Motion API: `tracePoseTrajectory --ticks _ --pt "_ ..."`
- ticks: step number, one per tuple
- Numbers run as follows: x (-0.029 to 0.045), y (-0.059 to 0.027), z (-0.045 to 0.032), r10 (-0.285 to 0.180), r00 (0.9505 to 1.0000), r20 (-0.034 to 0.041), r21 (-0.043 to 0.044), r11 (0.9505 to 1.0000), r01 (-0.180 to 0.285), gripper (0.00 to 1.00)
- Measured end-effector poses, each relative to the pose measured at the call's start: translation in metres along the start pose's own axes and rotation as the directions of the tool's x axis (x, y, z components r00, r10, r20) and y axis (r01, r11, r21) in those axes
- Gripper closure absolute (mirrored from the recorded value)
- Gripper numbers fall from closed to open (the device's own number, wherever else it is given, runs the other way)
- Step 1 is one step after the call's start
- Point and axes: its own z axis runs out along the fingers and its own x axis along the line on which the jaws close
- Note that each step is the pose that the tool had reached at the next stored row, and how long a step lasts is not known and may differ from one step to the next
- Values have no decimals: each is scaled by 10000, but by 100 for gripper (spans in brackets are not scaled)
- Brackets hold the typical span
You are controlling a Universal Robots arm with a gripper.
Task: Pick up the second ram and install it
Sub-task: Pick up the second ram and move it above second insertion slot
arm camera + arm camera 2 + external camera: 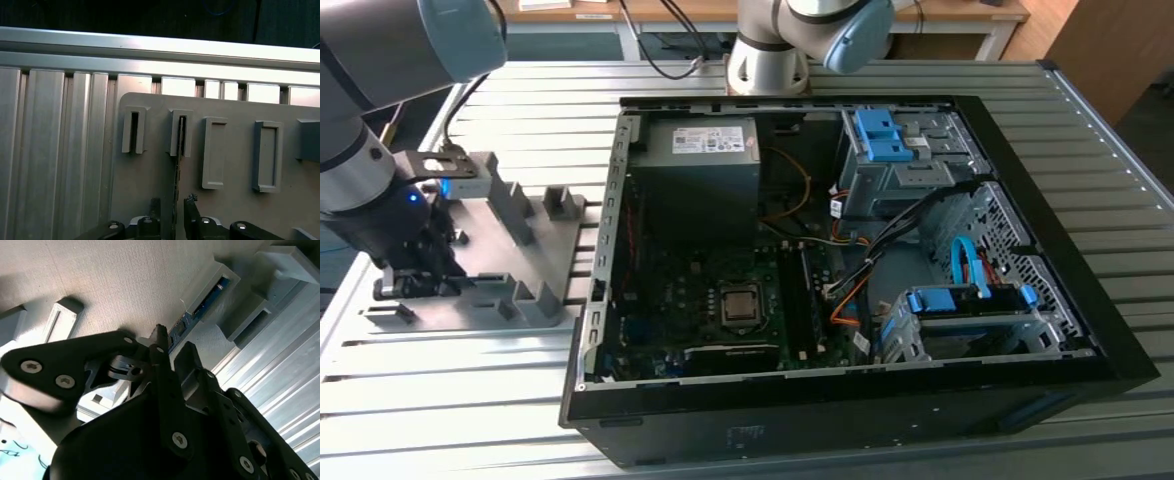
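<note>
Blue stick first, the inspector says. Where is the second ram (176, 165)?

Me: It stands on its edge on the grey holder plate (150, 175). One end is seated in a slotted block (187, 131) and the rest runs toward my hand (172, 204). In the second wrist view the second ram (207, 300) shows its blue edge inside that same block.

Inspector: State of the hand?

Me: Partly open. My fingers (155, 206) sit one on each side of the stick. The first wrist view shows a sliver of gap on both sides, narrower on one, so I am straddling it, not pinching it.

Inspector: Position of the hand overall?

Me: In the exterior view my hand (416, 285) is low over the plate, at the exterior view's left.

Inspector: Surroundings?

Me: The plate lies on the ribbed aluminium bench (1067, 90). Just beside it, toward the exterior view's right, is the black computer case (854, 420) with its side open. Inside are the motherboard (720, 290), a grey power supply (707, 160) and blue drive latches (874, 135).
</note>
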Motion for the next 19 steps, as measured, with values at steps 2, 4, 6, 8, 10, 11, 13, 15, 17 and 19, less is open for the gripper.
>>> tracePoseTrajectory --ticks 2,4,6,8,10,11,13,15,17,19 --pt "0 0 0 0 10000 0 0 10000 0 77" --pt "0 0 0 1 10000 -1 0 10000 -1 83" --pt "0 0 1 0 10000 0 0 10000 0 86" --pt "0 0 1 0 10000 0 1 10000 0 86" --pt "0 0 1 0 10000 0 0 10000 0 86" --pt "0 0 2 0 10000 0 0 10000 0 86" --pt "0 0 2 0 10000 0 0 10000 0 86" --pt "0 0 2 0 10000 0 0 10000 0 86" --pt "0 0 3 0 10000 0 0 10000 0 86" --pt "0 0 3 0 10000 0 0 10000 0 86"
